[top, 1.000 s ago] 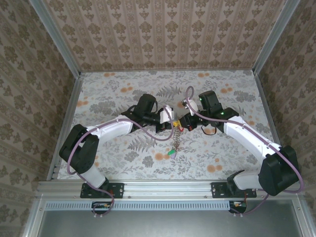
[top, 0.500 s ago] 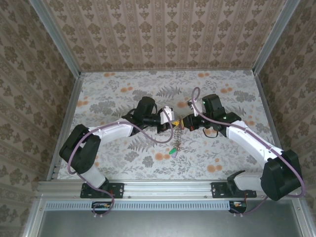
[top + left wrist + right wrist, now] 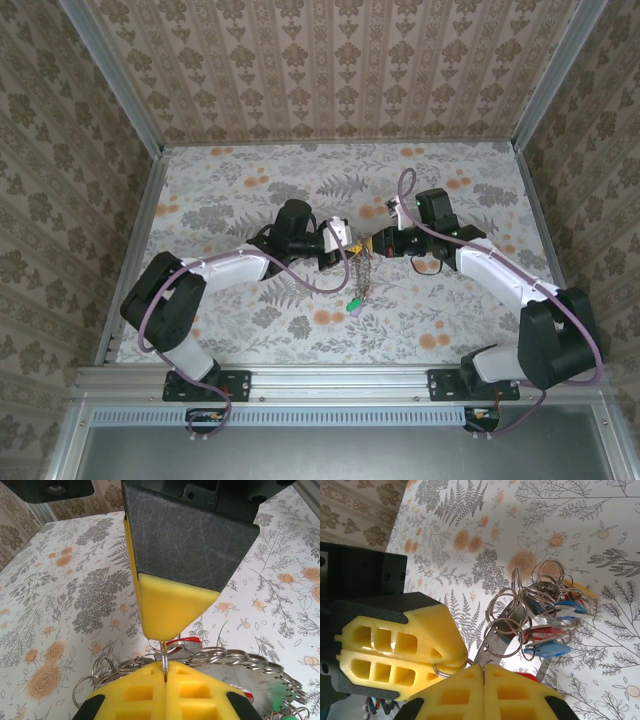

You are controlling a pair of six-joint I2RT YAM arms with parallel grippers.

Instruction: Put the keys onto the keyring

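Left pincer (image 3: 353, 245), right pincer (image 3: 376, 243) both pinch keyring (image 3: 361, 276) (it dangles midair).

The keyring (image 3: 361, 272) dangles bunched — grey keys (image 3: 519, 611), red and blue tags (image 3: 553, 649) crowded together.

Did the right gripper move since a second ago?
Yes, a little. The right gripper turned: its back end swung toward the right rail, while its shut jaws stayed at the keyring.
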